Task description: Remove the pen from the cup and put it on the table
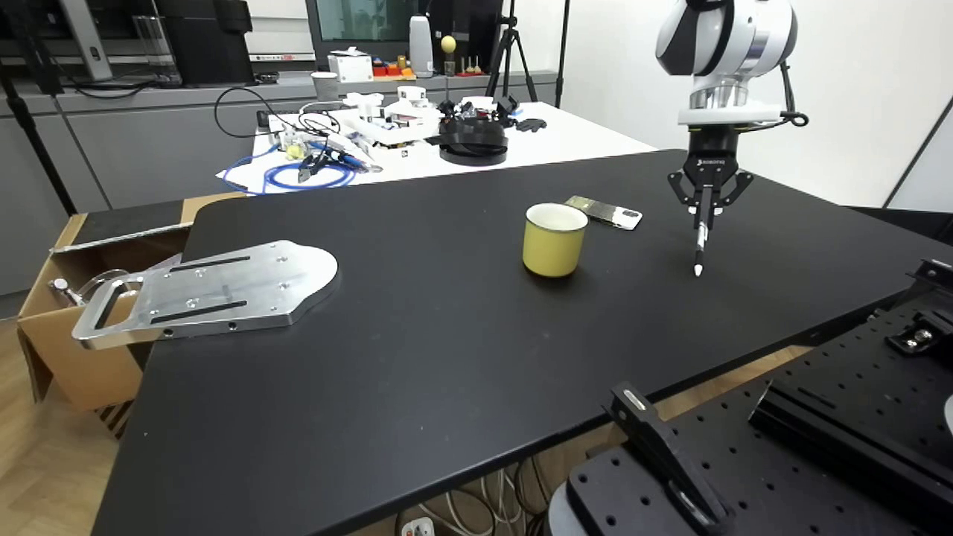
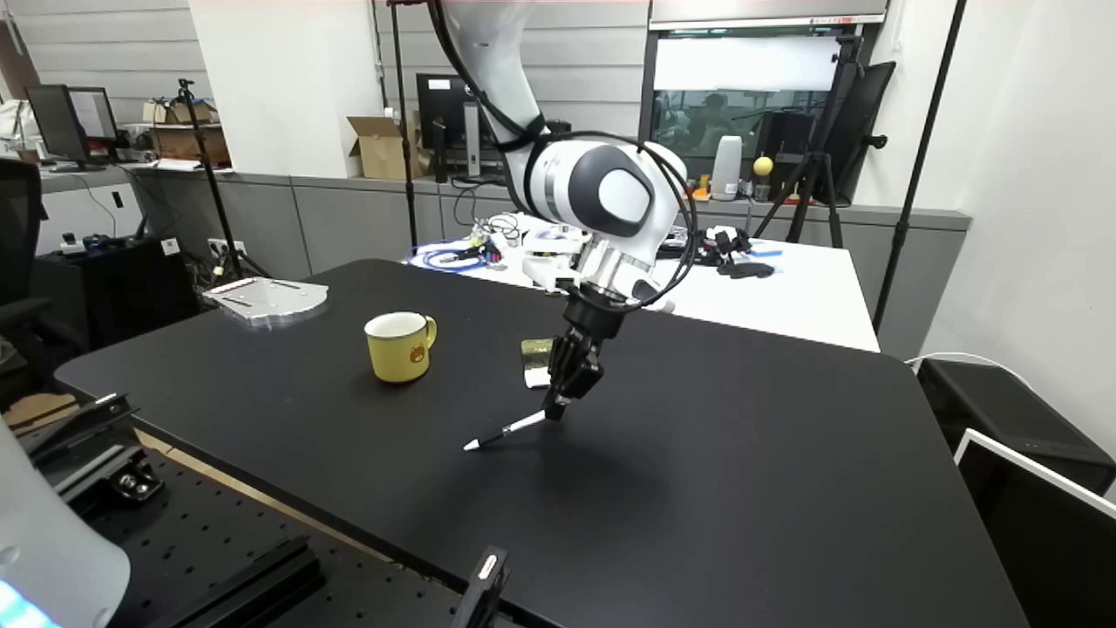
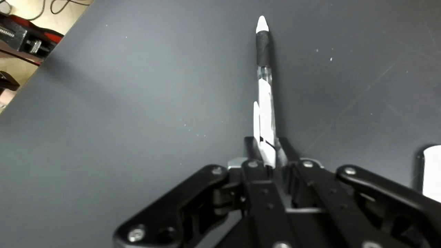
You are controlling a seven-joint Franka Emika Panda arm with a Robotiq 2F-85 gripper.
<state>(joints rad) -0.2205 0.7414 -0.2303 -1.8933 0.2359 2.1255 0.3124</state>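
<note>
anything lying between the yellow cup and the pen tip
Only bare table top lies between the yellow cup and the tip of the pen, in both exterior views. The phone-like slab lies farther back in both.

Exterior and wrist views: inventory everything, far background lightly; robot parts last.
black table: 1, black, foreground
cup: 1, yellow, upright on black table
pen: 1, white and black, tilted, outside cup
flat oblong: 1, gold-white, on black table
metal plate: 1, silver, overhanging black table's edge
white table: 1, white, behind black table
gear: several, mixed colours, on white table
cardboard boxes: 2+, brown, beside and beyond black table
tripods: 2+, black, background
perforated board: 1, black, beside black table
arm: 1, white-grey, above black table
gripper: 1, black, shut on pen
</note>
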